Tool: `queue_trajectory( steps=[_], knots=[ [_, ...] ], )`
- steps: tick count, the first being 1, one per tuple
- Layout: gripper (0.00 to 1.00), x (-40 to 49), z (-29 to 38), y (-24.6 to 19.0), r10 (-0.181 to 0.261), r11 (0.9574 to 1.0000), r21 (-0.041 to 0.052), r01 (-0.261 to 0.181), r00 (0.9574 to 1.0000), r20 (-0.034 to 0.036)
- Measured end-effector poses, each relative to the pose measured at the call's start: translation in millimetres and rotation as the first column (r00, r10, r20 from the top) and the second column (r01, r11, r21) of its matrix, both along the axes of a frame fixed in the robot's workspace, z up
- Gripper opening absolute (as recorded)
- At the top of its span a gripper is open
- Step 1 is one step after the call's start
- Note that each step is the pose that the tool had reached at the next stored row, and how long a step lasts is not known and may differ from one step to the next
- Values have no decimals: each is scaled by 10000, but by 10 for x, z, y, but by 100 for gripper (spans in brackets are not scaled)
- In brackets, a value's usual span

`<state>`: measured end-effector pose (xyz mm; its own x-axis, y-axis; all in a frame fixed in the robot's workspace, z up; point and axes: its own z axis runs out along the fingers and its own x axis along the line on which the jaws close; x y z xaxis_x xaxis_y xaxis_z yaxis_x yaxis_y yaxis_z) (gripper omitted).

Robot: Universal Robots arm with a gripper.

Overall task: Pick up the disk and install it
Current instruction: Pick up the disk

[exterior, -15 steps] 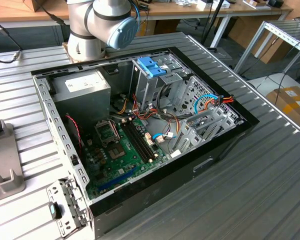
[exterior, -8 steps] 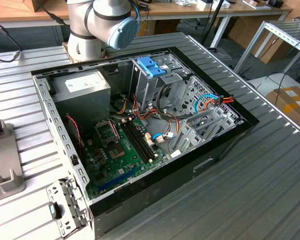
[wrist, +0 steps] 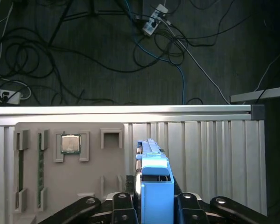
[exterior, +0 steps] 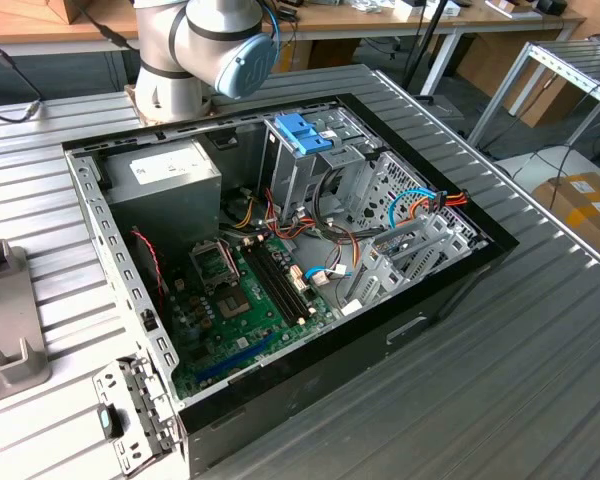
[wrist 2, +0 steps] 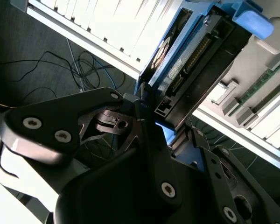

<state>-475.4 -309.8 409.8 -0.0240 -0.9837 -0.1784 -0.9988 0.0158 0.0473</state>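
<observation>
1. The gripper [wrist: 155, 201] is clamped on the disk [wrist: 154, 175]. In both wrist views its black fingers [wrist: 123, 205] press the two flat sides.
2. The disk stands on edge in the grip, its blue tab [wrist 2: 254, 21] at the end away from the gripper. In the second wrist view its connector edge faces the camera.
3. Past the disk lies the ribbed table [wrist: 210, 154], and on it a grey tray [wrist: 95, 177] holding a chip [wrist: 70, 143] and memory sticks [wrist: 40, 172].
4. Beyond the table's edge, cables [wrist: 84, 51] sprawl over a dark floor.
5. In the exterior view the arm's base [exterior: 195, 50] stands behind an open case [exterior: 430, 310] — inside it are the motherboard [exterior: 240, 300] and a metal cage topped by a blue latch [exterior: 302, 132].
</observation>
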Motion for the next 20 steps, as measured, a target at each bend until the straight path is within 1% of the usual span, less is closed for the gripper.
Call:
queue_trajectory(
  steps=[11,20],
  knots=[
    [37,0,71,0,0,9999,158,0,10000,1],
    [37,0,144,0,0,9996,284,0,10000,1]
  ],
)
